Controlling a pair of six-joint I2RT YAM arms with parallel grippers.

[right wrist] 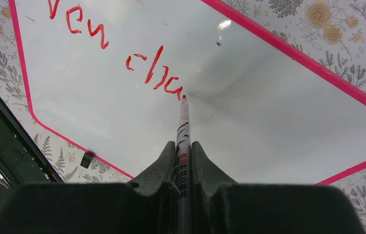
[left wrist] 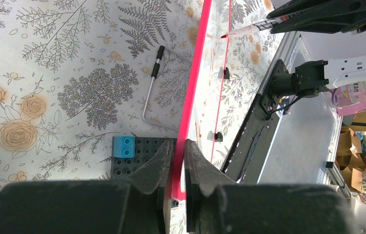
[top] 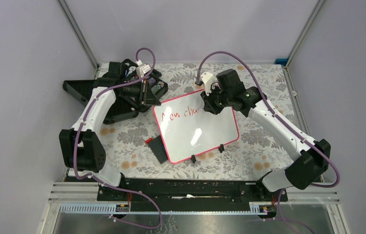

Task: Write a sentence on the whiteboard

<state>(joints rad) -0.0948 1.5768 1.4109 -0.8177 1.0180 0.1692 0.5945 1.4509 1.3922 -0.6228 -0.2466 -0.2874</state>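
Red handwritten sentence (right wrist: 122, 53), reading roughly "New cha", ran along the upper part of the rectangular glossy whiteboard (top: 205, 136) with its thin pink-red frame and two small black clip feet. That board sat mid-table on the floral-printed tablecloth (top: 264, 92), turned askew between your two arms. Your right gripper (right wrist: 183, 146) had its fingers pinched on a slim white marker (right wrist: 184, 124) with a red tip, and the tip touched the board at the end of the last stroke. Your left gripper (left wrist: 179, 146) had its fingers pressed onto the pink frame on the board's left side. Just beside that side sat a small dark grey studded plate (left wrist: 142, 156). It carried one light blue block (left wrist: 124, 146) at a corner, though your gripper hid part of the plate, so it may have held more.
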